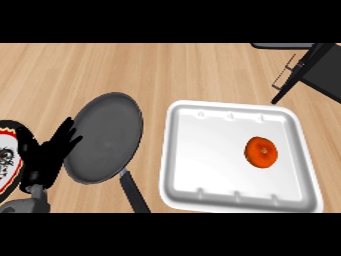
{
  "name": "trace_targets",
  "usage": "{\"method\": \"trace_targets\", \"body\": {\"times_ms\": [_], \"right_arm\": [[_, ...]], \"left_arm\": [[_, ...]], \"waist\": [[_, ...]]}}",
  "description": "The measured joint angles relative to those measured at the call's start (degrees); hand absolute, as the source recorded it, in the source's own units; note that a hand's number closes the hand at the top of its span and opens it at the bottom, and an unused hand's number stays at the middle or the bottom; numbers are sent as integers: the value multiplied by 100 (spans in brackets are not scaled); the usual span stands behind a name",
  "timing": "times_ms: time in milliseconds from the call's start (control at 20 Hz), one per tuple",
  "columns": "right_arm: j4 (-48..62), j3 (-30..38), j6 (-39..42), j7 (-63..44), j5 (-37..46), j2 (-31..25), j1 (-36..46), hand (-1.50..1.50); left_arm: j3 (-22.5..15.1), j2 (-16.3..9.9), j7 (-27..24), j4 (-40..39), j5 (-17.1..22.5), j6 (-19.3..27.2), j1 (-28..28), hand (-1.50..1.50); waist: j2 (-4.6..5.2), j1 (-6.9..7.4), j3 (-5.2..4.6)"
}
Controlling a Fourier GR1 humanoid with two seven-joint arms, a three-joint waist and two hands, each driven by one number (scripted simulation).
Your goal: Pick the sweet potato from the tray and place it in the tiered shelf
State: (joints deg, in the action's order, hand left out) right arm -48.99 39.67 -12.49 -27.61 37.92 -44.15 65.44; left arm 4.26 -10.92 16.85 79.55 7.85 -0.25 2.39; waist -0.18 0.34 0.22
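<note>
Orange and rounded, the sweet potato (261,152) lies right of centre in the white plastic tray (195,165), well right of the left robot hand (53,150) resting with spread fingers, no right hand showing.

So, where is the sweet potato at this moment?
In the head view, the sweet potato lies in the right half of the white tray, on the counter's right side, below the dark tiered shelf.
</note>
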Motion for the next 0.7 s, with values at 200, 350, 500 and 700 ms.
{"method": "trace_targets", "body": {"times_ms": [200, 350, 500, 700], "right_arm": [[-127, 114, -326, -140, 56, -355, -148, -150], [-334, 244, -539, -370, 100, -587, -344, -150], [-618, 523, -640, -523, -34, -788, -654, -150], [-1102, 993, -440, -717, -417, -1059, -1143, -150]], "left_arm": [[-30, 55, -113, 45, -83, 54, -66, 0], [-20, 55, -91, 60, -70, 35, -96, 0], [42, 31, -98, 37, -25, -2, -109, 0], [118, -25, -52, 5, 30, -64, -99, 0]], "waist": [[-3, -13, -2], [-14, -47, -3], [-24, -82, -2], [-31, -125, -5]]}}
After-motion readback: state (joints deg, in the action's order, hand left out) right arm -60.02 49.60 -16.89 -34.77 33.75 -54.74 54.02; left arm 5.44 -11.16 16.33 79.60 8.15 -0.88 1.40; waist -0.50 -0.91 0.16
